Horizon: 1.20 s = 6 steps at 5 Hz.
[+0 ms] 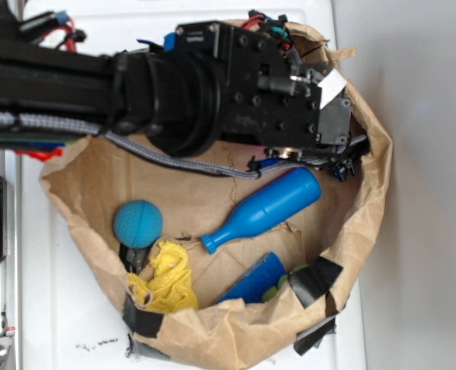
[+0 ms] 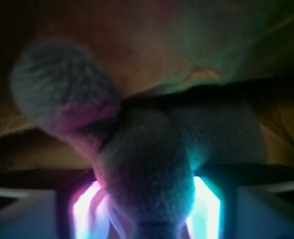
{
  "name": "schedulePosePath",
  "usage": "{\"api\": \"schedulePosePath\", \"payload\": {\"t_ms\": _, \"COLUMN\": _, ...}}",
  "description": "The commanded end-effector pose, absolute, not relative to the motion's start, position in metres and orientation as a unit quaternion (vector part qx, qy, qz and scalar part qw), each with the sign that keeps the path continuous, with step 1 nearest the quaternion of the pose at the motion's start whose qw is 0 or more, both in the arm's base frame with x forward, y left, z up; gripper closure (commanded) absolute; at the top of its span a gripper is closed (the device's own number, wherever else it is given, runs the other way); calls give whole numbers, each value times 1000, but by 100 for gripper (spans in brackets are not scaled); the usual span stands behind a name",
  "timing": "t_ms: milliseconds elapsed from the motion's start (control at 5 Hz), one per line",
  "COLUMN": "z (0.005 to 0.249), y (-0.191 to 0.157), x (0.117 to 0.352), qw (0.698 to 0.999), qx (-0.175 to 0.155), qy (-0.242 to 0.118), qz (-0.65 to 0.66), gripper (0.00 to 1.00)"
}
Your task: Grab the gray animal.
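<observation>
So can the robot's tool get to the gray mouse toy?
Probably yes. In the wrist view the gray mouse sits right between the tool's glowing fingers, with nothing in between. The exterior view hides it.

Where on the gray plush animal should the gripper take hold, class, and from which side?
Grip the gray plush animal across its soft, narrow body, below the rounded ear, closing from either flank. The wrist view shows that part already between the gripper fingers, so it probably squeezes easily.

Matte black boxy arm (image 1: 96, 85) with a ribbed round collar (image 1: 173, 92), small dark screws dotting the wrist block (image 1: 266, 85), a gray braided cable (image 1: 173, 160) trailing beneath, red and blue wires (image 1: 62, 31) at the top, a white tag (image 1: 332, 86) near the tool.
</observation>
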<state>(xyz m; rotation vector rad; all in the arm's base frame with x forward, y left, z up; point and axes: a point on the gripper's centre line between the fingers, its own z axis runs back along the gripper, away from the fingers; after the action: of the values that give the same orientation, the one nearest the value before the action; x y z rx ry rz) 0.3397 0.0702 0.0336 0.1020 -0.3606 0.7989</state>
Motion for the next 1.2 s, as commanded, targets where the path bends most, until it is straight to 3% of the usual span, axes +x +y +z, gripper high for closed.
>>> {"api": "schedulePosePath", "payload": {"t_ms": 0, "z": 51, "y": 75, "x": 340, "qw": 901, "qx": 47, "qy": -203, "qz": 381, "gripper": 100}}
{"api": "schedulePosePath", "payload": {"t_ms": 400, "z": 53, "y": 77, "x": 337, "qw": 907, "qx": 46, "qy": -191, "qz": 374, "gripper": 100}}
{"api": "schedulePosePath", "payload": {"t_ms": 600, "z": 69, "y": 78, "x": 326, "qw": 931, "qx": 33, "qy": -134, "qz": 338, "gripper": 100}}
{"api": "schedulePosePath", "payload": {"t_ms": 800, "z": 113, "y": 75, "x": 296, "qw": 957, "qx": -30, "qy": -82, "qz": 277, "gripper": 100}}
{"api": "schedulePosePath", "payload": {"t_ms": 1000, "z": 139, "y": 64, "x": 275, "qw": 966, "qx": -53, "qy": -67, "qz": 244, "gripper": 100}}
